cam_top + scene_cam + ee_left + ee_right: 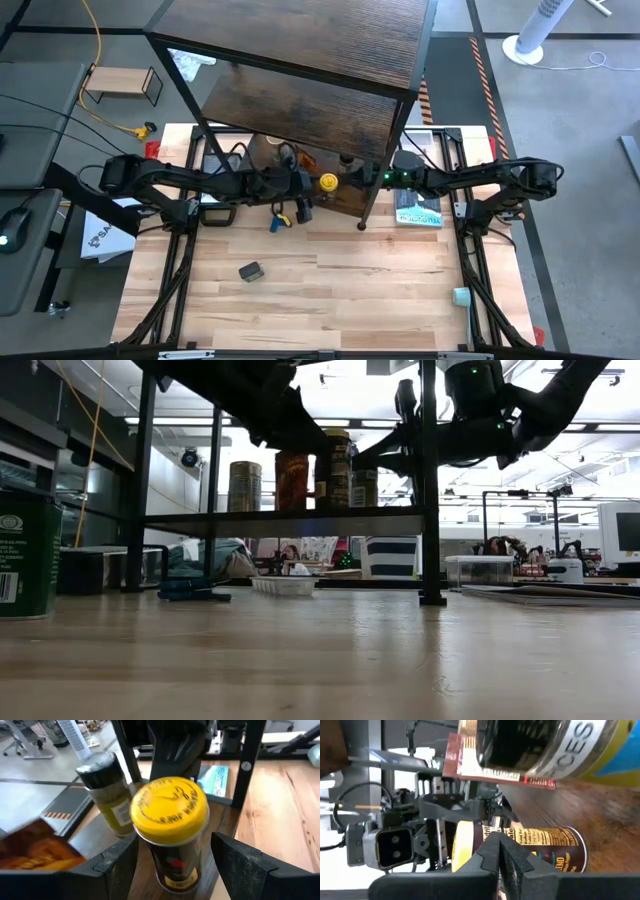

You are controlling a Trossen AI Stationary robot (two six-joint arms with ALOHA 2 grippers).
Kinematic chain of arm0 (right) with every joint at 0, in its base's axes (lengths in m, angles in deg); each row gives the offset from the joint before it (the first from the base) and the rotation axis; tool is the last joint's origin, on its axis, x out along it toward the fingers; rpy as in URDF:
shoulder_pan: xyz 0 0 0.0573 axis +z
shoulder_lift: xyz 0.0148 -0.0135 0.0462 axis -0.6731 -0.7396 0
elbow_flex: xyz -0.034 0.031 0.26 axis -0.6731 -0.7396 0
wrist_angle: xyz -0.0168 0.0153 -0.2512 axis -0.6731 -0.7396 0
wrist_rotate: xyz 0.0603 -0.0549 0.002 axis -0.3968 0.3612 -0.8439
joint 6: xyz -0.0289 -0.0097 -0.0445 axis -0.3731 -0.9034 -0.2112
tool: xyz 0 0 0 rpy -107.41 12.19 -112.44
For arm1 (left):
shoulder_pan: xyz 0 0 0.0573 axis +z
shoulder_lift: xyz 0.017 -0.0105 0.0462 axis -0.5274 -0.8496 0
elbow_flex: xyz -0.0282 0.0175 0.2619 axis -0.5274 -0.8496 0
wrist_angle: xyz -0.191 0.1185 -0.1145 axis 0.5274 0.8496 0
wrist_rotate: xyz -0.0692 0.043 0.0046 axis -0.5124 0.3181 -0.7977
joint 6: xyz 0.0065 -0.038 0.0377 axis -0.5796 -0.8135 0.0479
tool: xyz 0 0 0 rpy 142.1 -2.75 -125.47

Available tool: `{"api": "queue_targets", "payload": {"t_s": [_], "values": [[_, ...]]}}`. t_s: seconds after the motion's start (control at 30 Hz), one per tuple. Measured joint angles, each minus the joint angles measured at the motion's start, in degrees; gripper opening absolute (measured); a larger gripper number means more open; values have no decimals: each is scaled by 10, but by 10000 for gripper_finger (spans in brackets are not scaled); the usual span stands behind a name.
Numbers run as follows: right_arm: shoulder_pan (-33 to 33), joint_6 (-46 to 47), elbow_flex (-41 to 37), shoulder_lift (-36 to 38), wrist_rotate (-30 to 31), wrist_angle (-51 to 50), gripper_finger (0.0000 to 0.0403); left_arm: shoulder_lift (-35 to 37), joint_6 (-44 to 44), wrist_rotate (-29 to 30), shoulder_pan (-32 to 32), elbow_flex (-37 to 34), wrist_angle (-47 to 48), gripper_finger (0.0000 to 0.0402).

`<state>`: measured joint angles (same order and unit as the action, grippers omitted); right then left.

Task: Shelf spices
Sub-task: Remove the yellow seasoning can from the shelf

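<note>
**A:** On the lowest board of the shelf (330, 190), at about twelve o'clock from the tabletop's (340, 290) middle, your yellow-lidded jar (170, 825) stands upright. The left tool (170, 862) straddles it, one finger on each side, jaws apart and not pressing on it as far as I can see.

**B:** How will it handle?

**A:** I'd judge it rigid, light to middling, with a glossy label that could slip. Take it on the body below the lid, not on the lid itself, which may turn.

**B:** And the room around it?

**A:** Tight. The black-lidded jar (107, 790) stands just beside it and a reddish-brown packet (37, 847) lies near, so you could knock either. A black frame post (385, 165) rises close at three o'clock, and the board edge is near. The right tool (501, 854) waits closed, holding nothing, just across from the jar. The small grey box (250, 270) lies well apart at seven o'clock on the tabletop.
</note>
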<state>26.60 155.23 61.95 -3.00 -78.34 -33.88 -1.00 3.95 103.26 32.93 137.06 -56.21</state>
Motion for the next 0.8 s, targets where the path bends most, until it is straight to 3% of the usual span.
{"api": "queue_targets", "payload": {"t_s": [0.57,0.8], "values": [[0,-21,0,0,-42,9,0,-17,-24,12,3,0,-67,247],[0,-21,0,0,-44,9,0,-18,-28,-20,11,0,-67,247]]}}
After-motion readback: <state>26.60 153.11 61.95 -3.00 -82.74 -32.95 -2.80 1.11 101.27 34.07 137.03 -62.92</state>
